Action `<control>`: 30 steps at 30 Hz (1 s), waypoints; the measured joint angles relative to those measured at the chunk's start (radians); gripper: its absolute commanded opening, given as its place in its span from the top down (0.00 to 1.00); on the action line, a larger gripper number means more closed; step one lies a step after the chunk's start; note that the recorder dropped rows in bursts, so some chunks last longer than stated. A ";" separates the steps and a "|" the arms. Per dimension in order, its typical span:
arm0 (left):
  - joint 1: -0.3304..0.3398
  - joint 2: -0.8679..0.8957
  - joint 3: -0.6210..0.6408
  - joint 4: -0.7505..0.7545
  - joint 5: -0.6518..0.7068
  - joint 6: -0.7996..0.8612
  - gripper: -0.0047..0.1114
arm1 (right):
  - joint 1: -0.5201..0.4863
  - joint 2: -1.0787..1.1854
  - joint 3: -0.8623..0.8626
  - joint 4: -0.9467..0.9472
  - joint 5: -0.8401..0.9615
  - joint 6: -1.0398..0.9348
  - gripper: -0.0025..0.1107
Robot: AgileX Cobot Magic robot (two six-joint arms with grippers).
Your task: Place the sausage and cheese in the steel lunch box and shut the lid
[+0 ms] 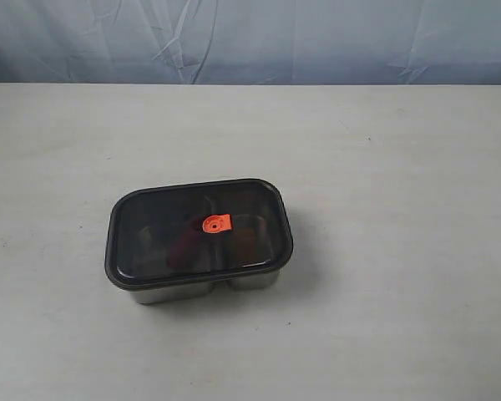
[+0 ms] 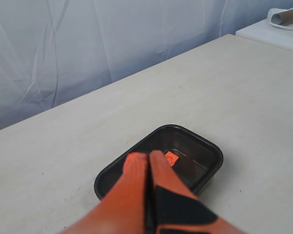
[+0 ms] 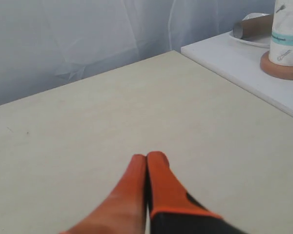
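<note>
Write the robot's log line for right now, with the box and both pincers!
lid: on steel lunch box | left pincer: shut, empty | right pincer: shut, empty

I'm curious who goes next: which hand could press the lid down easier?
Probably the left hand: it points at the lid; the right hand faces only table.

Pale table [image 1: 384, 317], blue-grey curtain [image 1: 234, 42], white side shelf [image 3: 224, 61], cardboard tube [image 3: 252, 27], patterned roll [image 3: 288, 34]

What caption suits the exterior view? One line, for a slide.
Steel lunch box on a pale table, dark lid on, orange tab at centre.
</note>
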State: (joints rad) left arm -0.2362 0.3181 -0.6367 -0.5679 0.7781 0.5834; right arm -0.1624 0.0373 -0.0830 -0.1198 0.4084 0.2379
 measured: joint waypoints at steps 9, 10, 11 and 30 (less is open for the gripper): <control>0.000 0.000 0.000 0.000 0.000 0.000 0.96 | -0.002 -0.030 0.043 0.064 -0.008 -0.140 0.98; 0.000 0.000 0.000 0.000 0.000 0.000 0.96 | -0.002 -0.030 0.049 0.069 -0.010 -0.146 0.98; 0.000 0.000 0.000 0.000 0.000 0.000 0.96 | -0.002 -0.030 0.062 0.074 -0.015 -0.148 0.98; 0.000 0.000 0.000 0.000 0.000 0.000 0.96 | -0.002 -0.032 0.078 0.108 -0.032 -0.154 0.98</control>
State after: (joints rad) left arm -0.2362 0.3181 -0.6367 -0.5679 0.7781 0.5834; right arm -0.1641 0.0054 -0.0053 -0.0118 0.3761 0.0843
